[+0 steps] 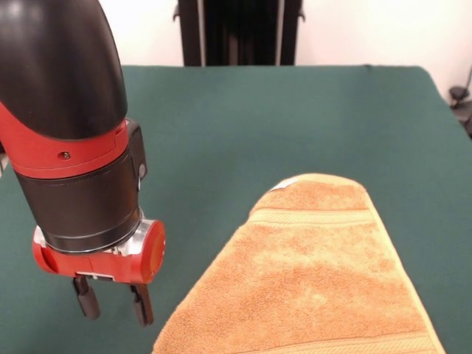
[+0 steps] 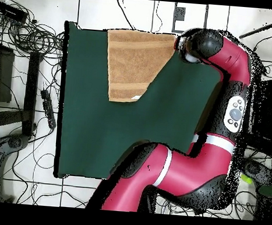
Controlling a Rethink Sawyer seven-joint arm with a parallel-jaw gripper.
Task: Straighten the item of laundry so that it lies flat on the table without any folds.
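The gripper (image 1: pixel 114 301) hung well above the table (image 1: pixel 243 125) with its 2 short black fingers (image 1: pixel 87 296) parted and nothing between them. The towel (image 1: pixel 310 280) lay just beside it, toward the picture's right in the front view, its nearest slanted edge a short reach from the fingertips and not touching them.

In the overhead view the towel (image 2: pixel 133 64) sat against the table's far edge from the robot's base, beside the arm's wrist. It did not show as a full square: 1 side ran on a diagonal, and a small pale tag (image 1: pixel 284 183) showed at the narrowed end, so a corner looked folded under or over along that slant. A woven stripe band (image 1: pixel 310 217) crossed near the narrow end, and another showed at the front view's bottom edge.

The cloth was likely light, soft and limp. It would drape and drag rather than slide as 1 piece, and the terry pile would probably catch on the green table cover, so pulling could bunch it. The flat band looked a firmer place to pinch than the loose pile. The best hold was probably the slanted fold edge nearest the fingers, pinching only the top layer and drawing it outward, away from the towel's middle. Whether 1 or 2 layers lay there could not be told.
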